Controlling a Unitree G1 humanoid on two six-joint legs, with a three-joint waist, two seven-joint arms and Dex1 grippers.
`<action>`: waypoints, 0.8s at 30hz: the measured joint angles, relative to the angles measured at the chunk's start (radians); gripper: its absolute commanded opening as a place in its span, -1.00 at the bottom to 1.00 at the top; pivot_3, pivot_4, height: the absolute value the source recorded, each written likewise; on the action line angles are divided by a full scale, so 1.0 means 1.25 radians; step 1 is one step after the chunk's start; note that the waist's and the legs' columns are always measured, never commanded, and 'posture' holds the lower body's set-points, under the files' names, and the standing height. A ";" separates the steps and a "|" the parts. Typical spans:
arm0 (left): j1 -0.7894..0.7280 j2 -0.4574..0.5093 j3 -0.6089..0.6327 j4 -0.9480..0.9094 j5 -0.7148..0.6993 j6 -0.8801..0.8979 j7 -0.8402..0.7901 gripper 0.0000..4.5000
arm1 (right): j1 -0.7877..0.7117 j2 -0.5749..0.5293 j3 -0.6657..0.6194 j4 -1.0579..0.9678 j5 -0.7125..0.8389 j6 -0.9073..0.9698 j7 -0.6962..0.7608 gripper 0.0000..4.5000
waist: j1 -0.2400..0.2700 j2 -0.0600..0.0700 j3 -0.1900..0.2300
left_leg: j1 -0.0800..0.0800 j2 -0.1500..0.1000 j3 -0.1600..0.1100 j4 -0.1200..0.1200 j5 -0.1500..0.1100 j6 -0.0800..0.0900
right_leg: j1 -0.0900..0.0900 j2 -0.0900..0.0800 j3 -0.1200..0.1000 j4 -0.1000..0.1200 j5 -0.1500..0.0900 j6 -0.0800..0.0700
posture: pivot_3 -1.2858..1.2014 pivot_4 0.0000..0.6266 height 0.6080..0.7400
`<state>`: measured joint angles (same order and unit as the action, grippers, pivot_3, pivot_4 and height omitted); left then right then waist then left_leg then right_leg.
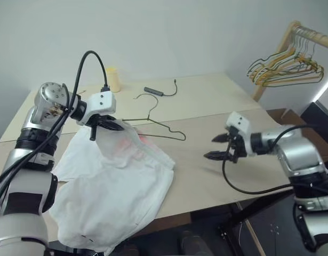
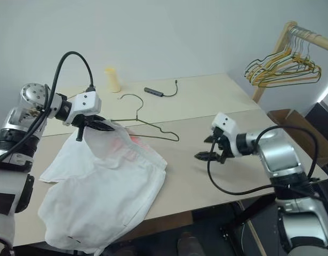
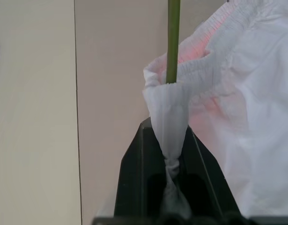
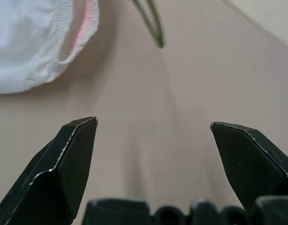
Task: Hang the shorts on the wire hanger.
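Large white thin-fabric shorts (image 1: 113, 186) w/ gathered waistband, pink patch, lie crumpled beside thin dark wire hanger (image 1: 153, 125). Left gripper (image 3: 168, 154) is raised, clamped on waistband. Right gripper (image 1: 220, 146) hovers w/ fingers apart, empty.

Large white thin-fabric shorts (image 1: 113, 186) at surface (image 1: 206, 101) front-left corner, overhanging front edge. Thin dark wire hanger (image 1: 153, 125) just behind, mid-surface, one end inside waistband. Pale cylindrical cup (image 1: 113, 80), small dark cabled device (image 1: 153, 92) near back edge.

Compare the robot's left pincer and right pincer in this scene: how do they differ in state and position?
The left pincer is shut on the large white thin-fabric shorts, pinching a bunch of the gathered waistband beside the thin dark wire hanger; the right pincer is open and holds nothing. The left one lifts fabric above the pale wooden table; the right one hangs over bare tabletop, apart from both. Both have two black fingers.
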<state>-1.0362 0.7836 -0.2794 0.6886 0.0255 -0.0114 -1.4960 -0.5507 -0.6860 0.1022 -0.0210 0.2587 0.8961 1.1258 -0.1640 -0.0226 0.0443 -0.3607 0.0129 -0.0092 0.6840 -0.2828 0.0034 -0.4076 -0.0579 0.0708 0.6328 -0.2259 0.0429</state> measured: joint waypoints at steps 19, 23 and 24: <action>-0.013 -0.009 0.018 0.013 0.009 -0.005 -0.003 -1.00 | 0.136 0.340 -0.016 -0.102 0.127 0.212 -0.339 -0.36 | -0.015 0.000 0.000 | -0.013 -0.002 -0.009 0.010 0.000 0.000 | -0.012 -0.002 -0.001 0.010 0.001 0.003 | -0.07 -1.00 1.00; -0.014 -0.009 0.020 0.013 0.009 -0.003 -0.005 -1.00 | 0.133 0.351 -0.012 -0.086 0.127 0.209 -0.360 -0.98 | -0.014 0.000 0.000 | -0.013 -0.002 -0.009 0.010 0.000 0.000 | -0.012 -0.002 -0.001 0.011 0.001 0.003 | -0.07 -1.00 1.00; -0.014 -0.008 0.020 0.013 0.009 -0.002 -0.006 -1.00 | 0.132 0.351 -0.012 -0.084 0.127 0.206 -0.361 -0.98 | -0.014 0.000 0.000 | -0.013 -0.003 -0.009 0.010 0.000 0.000 | -0.012 -0.002 -0.001 0.011 0.001 0.003 | -0.07 -1.00 1.00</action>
<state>-1.0533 0.7740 -0.2538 0.7046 0.0373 -0.0143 -1.5032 -0.3854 -0.2477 0.0869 -0.1261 0.4171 1.1539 0.6749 -0.1813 -0.0225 0.0443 -0.3775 0.0098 -0.0201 0.6963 -0.2830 0.0038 -0.4226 -0.0602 0.0702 0.6463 -0.2248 0.0461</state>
